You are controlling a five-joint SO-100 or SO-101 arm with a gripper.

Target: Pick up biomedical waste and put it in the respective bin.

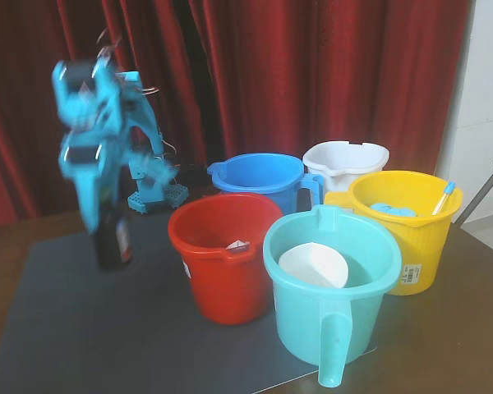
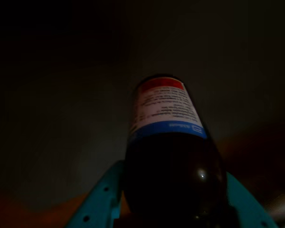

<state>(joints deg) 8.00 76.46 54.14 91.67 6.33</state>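
The biomedical waste, a dark brown bottle (image 1: 112,240) with a red, white and blue label (image 2: 164,109), hangs upright at the left of the fixed view. My teal gripper (image 1: 107,215) comes down from above and is shut on it. The arm looks motion-blurred. In the wrist view my gripper (image 2: 173,204) has a teal finger (image 2: 102,199) on each side of the bottle's dark shoulder. The cap is hidden. The bottle's base is close to the grey mat (image 1: 82,328); I cannot tell whether it touches. The respective bin, a royal-blue bucket (image 1: 255,182), stands at the back centre, to the bottle's right.
A red bucket (image 1: 222,271) stands between the bottle and the blue one. A teal bucket (image 1: 337,320) with a white object inside sits in front. A yellow bucket (image 1: 411,246) holding a blue-tipped syringe (image 1: 444,197) and a white bucket (image 1: 345,160) stand at the right. Red curtains hang behind.
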